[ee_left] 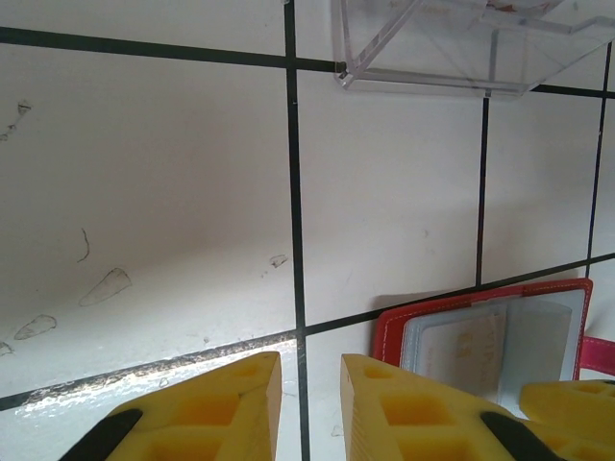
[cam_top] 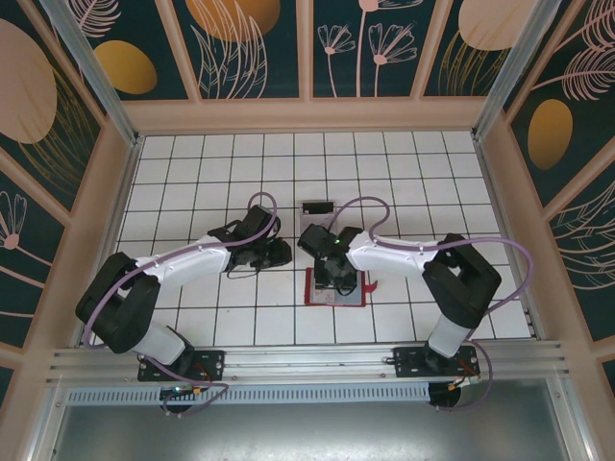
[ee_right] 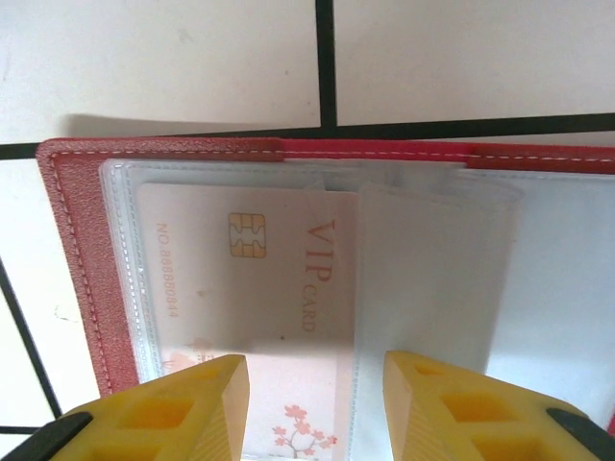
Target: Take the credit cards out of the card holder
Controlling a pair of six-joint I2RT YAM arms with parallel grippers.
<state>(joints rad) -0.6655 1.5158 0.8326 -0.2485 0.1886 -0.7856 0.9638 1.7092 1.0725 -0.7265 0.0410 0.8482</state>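
The red card holder [cam_top: 312,288] lies open on the tiled table, its clear sleeves facing up. A pale credit card [ee_right: 259,288] printed "VIP CARD", with a gold chip, sits inside the left sleeve; the sleeve to its right looks blank. My right gripper [ee_right: 317,370] hangs open just above that card, fingers straddling the seam between the two sleeves, holding nothing. My left gripper [ee_left: 310,360] rests low over bare tile just left of the card holder [ee_left: 490,327], its jaws a narrow gap apart with nothing between them. In the top view, the left gripper [cam_top: 274,253] and the right gripper [cam_top: 338,279] sit close together.
A clear plastic box [cam_top: 317,207] stands on the tiles just beyond the card holder, also seen as the clear box [ee_left: 461,43] in the left wrist view. Wooden walls enclose the table on three sides.
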